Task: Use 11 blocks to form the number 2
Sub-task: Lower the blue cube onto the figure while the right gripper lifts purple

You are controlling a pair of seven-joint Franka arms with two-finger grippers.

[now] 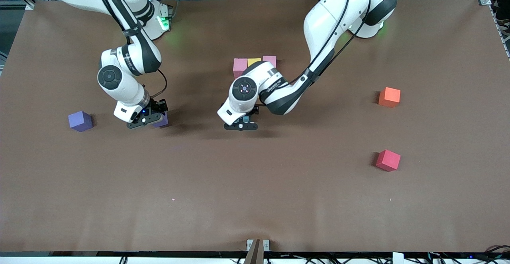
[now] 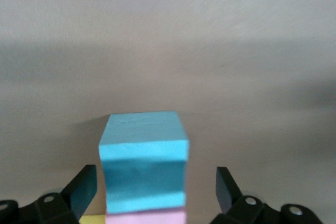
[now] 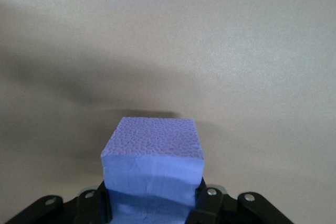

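- The brown table [image 1: 255,200] is the biggest thing here, and most of the blocks sit on it.
- The left arm [image 1: 330,21] reaches in over the middle of the table. The right arm [image 1: 131,57] reaches down toward its own end of the table.
- The left gripper [image 1: 240,126] is low over the middle. Its fingers [image 2: 81,190] are wide apart and do not touch the light blue block [image 2: 144,161] between them. A pink block [image 2: 147,217] touches that blue block.
- The right gripper [image 1: 144,121] squeezes a purple block [image 3: 152,171] tight, so the foam bends in at the sides.
- A row of three blocks touches side to side, near the arms' bases: pink [image 1: 240,65], yellow [image 1: 254,61], pink [image 1: 269,61].
- Another purple block [image 1: 80,121] sits some way from the right gripper, closer to the table's end.
- An orange block [image 1: 389,96] and a red block [image 1: 387,160] sit toward the left arm's end. The red one is nearer to the front camera.
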